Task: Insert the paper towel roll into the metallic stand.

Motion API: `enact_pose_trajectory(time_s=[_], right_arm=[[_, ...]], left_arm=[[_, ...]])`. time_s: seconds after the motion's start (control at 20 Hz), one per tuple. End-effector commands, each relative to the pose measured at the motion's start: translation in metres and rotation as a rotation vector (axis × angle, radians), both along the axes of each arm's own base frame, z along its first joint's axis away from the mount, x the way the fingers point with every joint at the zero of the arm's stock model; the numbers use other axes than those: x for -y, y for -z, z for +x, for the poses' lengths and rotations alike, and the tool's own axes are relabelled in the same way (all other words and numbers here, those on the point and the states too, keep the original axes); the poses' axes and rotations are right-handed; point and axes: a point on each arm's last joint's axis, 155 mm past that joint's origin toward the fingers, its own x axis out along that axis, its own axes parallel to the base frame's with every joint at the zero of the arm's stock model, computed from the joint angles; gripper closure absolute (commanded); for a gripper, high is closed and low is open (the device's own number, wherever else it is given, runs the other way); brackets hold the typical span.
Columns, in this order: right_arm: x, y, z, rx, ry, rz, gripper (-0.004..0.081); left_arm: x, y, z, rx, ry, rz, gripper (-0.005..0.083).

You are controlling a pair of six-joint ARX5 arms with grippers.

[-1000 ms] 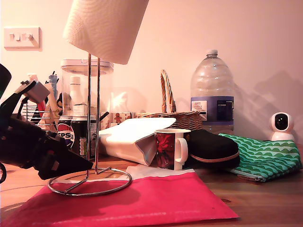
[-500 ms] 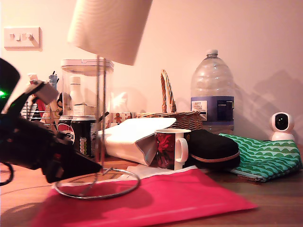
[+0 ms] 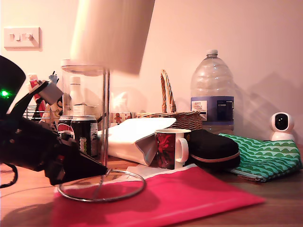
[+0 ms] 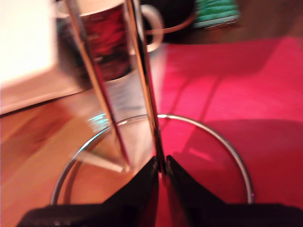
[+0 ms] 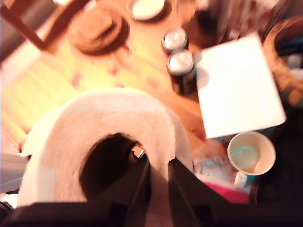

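The paper towel roll (image 3: 113, 33) hangs tilted and blurred at the top of the exterior view, its lower rim just over the tip of the metallic stand (image 3: 106, 118). My second gripper (image 5: 158, 172) is shut on the roll's (image 5: 94, 137) wall, one finger inside the core; it is out of the exterior view. My first gripper (image 3: 105, 170) reaches in from the exterior view's left and is shut on the stand's chrome upright (image 4: 142, 80) just above the ring base (image 3: 128, 189). The jaws (image 4: 161, 168) pinch one wire.
The ring base rests partly on a red envelope (image 3: 189, 194). Behind stand two cans (image 3: 87, 135), a clear container (image 3: 83, 90), a white bag (image 3: 132, 137), a mug (image 3: 170, 149), a basket (image 3: 170, 113), a water bottle (image 3: 212, 92), a black pouch (image 3: 213, 146) and a green pouch (image 3: 265, 158).
My first gripper, the stand and the red envelope have slid toward the exterior view's right. The roll has drifted right too and come lower over the loop's tip.
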Motion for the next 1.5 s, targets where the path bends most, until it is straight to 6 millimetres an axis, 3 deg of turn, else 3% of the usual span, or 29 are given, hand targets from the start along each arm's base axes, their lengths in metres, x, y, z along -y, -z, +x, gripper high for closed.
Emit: enact_pose_trajectory(time_s=[0.0,0.35,1.05,1.45], right_arm=[[-0.008,-0.009,0.002,0.027,-0.012,0.034,0.0783],[-0.009,-0.008,0.002,0.024,-0.013,0.031,0.0783],[-0.031,0.049,0.012,-0.070,-0.029,-0.070,0.0783],[-0.032,0.050,0.012,-0.071,-0.032,-0.072,0.0783]], left_arm=[[0.007,0.034,-0.040,-0.104,0.088,0.060,0.0796],[0.012,0.033,-0.045,-0.108,0.104,0.057,0.0796],[0.010,0.032,-0.041,-0.104,0.091,0.058,0.0796],[0.009,0.036,-0.044,-0.127,0.090,0.065,0.0783]])
